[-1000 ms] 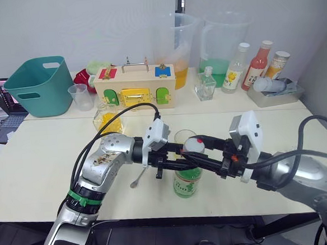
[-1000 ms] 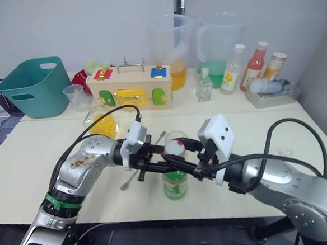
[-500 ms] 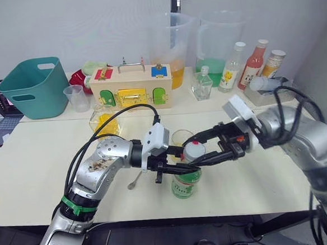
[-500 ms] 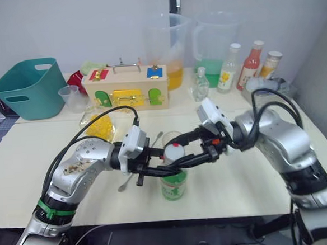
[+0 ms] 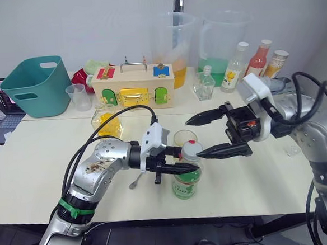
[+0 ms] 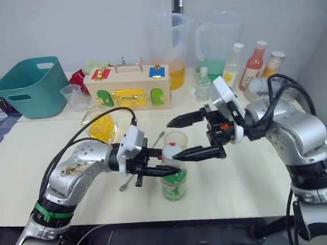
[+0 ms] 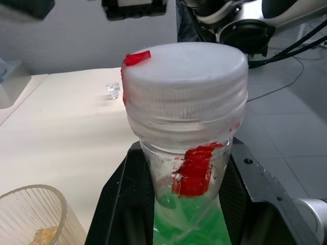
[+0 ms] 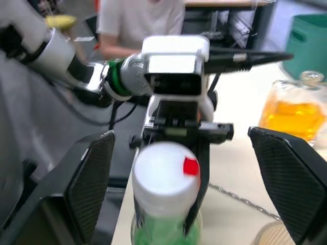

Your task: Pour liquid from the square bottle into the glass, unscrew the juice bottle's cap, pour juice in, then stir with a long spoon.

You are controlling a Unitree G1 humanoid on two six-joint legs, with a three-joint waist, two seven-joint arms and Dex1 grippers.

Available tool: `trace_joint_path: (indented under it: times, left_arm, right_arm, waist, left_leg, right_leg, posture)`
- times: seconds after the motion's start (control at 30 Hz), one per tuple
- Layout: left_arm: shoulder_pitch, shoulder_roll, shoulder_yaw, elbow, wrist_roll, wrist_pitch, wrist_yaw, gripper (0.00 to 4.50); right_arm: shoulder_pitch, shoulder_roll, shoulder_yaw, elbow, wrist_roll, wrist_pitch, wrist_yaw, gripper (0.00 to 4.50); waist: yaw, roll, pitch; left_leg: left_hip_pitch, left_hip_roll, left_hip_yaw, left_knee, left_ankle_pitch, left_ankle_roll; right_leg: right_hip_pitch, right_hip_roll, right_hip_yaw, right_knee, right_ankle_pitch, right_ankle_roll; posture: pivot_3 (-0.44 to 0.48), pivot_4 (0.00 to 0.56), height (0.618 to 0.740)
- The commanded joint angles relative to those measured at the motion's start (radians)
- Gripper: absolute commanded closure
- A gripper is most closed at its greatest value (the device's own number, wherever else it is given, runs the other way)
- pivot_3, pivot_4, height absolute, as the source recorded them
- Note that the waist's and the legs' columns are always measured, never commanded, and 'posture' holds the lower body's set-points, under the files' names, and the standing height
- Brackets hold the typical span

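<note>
Gripping the juice bottle (image 5: 187,178) at its neck, the left gripper (image 5: 180,167) has its two black fingers closed just under the cap (image 5: 192,149), bottle upright near the front edge of the table (image 5: 37,165). White cap on, red mark on its side; pale green juice (image 7: 189,224) visible below the neck in the left wrist view. Right gripper (image 5: 205,134) spread wide, holding nothing, fingertips just beside the cap on the robot's right, one finger higher toward the glass, one lower at cap height.

Glass (image 5: 185,138) directly behind the bottle, touching or nearly so, cannot tell. Long spoon (image 5: 138,178) flat on the table under the left forearm, partly hidden. Square bottle (image 5: 107,119) with yellow liquid (image 5: 108,123) further back on the left, well apart from the bottle.

Open table right of the bottle and along the left front. Back edge crowded: teal bin (image 5: 36,86), small plastic cup (image 5: 76,97), wooden latch box (image 5: 133,86), two big pitchers (image 5: 176,43), small clear bottle (image 5: 205,83), yellow-fruit bottle (image 5: 234,67), red bottle (image 5: 256,58), grey tray (image 5: 271,95). Left arm's cable loops over the table between the square bottle and the glass. A person in a white top (image 8: 140,20) in the right wrist view.
</note>
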Motion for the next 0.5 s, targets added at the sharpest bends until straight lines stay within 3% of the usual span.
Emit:
trace_joint_path:
  times: [0.03, 0.23, 0.5]
  left_arm:
    - [-0.012, -0.003, -0.03, 0.033, 0.03, -0.012, -0.019, 3.35]
    - [-0.044, -0.039, -0.05, 0.092, 0.04, -0.042, -0.049, 3.35]
    - [-0.064, -0.069, -0.056, 0.126, 0.051, -0.057, -0.075, 3.35]
  right_arm:
    - [0.073, 0.001, -0.113, -0.167, 0.111, 0.073, -0.174, 0.0]
    - [0.251, 0.077, -0.164, -0.414, 0.147, 0.118, -0.563, 0.0]
    - [0.342, 0.109, -0.128, -0.517, 0.15, 0.124, -0.791, 0.0]
  waist:
    - [0.002, 0.0, 0.0]
    - [0.003, 0.0, 0.0]
    - [0.007, 0.0, 0.0]
  left_leg:
    - [0.0, 0.0, 0.0, 0.0, 0.0, 0.0]
    - [0.0, 0.0, 0.0, 0.0, 0.0, 0.0]
    - [0.0, -0.001, 0.0, 0.0, 0.0, 0.0]
  right_leg:
    - [0.0, 0.0, 0.0, 0.0, 0.0, 0.0]
    - [0.001, 0.0, 0.0, 0.0, 0.0, 0.0]
    - [0.001, -0.001, 0.0, -0.001, 0.0, 0.0]
  posture:
    - [0.0, 0.15, 0.74]
    - [0.0, 0.15, 0.74]
    - [0.0, 0.15, 0.74]
